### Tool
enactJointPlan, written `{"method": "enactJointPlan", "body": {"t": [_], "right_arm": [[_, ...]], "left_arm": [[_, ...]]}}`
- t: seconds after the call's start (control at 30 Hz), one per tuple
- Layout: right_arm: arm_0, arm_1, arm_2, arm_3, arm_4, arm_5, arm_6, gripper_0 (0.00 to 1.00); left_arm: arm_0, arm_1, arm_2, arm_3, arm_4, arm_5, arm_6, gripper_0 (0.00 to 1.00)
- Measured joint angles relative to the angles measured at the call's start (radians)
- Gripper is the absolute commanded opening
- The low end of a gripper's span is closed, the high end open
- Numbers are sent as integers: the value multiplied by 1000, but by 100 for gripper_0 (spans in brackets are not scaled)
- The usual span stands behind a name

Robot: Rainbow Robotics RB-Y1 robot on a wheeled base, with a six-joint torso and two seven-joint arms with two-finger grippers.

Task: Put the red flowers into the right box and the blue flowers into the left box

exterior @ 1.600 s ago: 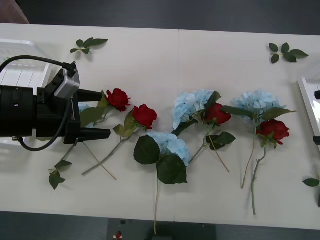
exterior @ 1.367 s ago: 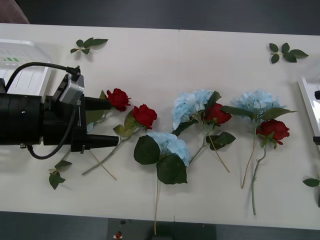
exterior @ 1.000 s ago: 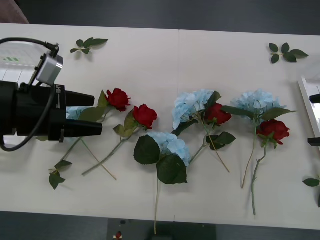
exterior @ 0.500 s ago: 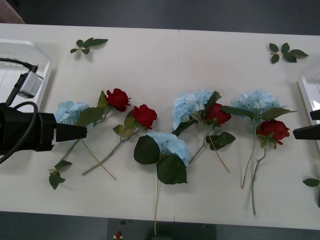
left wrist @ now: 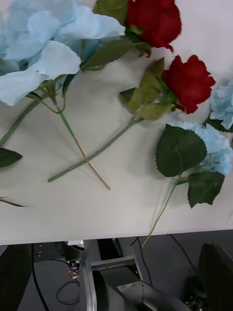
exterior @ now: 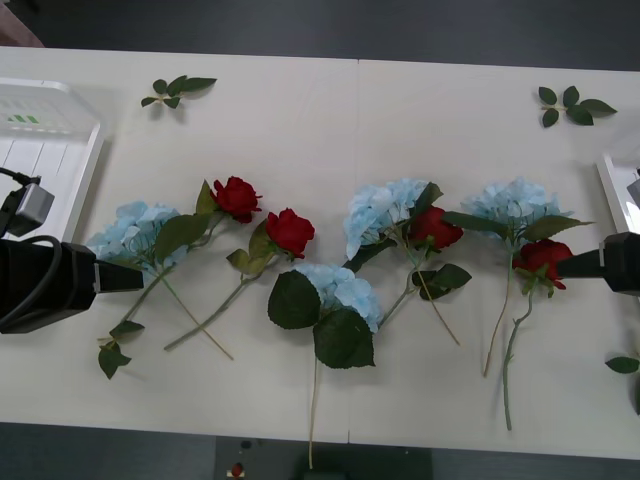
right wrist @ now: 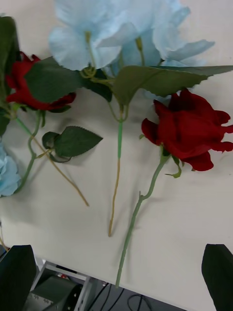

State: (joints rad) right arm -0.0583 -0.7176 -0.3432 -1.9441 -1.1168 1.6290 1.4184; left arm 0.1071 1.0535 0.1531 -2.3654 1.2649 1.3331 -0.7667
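Front view: the left gripper [exterior: 125,277] points at the leftmost blue flowers [exterior: 132,228] on the bench [exterior: 320,130]; the right gripper [exterior: 585,265] nears a red rose [exterior: 545,258].

Right wrist view: fingers apart, nothing held.

Left wrist view: fingers apart, empty. Likely next: descend and grasp.

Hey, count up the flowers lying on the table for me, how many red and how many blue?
Red flowers: 4
Blue flowers: 4
Total: 8
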Motion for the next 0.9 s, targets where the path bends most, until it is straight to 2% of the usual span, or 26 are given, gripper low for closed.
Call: {"method": "enactJointPlan", "body": {"t": [0.17,0.43,0.77,0.9], "right_arm": [[0,0,80,0,99,-52,-95,100],[0,0,181,0,260,-71,-254,100],[-2,0,327,0,452,-125,-378,100],[-2,0,388,0,510,-153,-442,100]], "left_arm": [[-61,0,-111,1,-92,0,268,100],[-158,-2,-252,46,-203,0,332,100],[-294,-63,-435,192,-382,0,354,100],[-333,-85,-478,249,-391,0,359,100]]}}
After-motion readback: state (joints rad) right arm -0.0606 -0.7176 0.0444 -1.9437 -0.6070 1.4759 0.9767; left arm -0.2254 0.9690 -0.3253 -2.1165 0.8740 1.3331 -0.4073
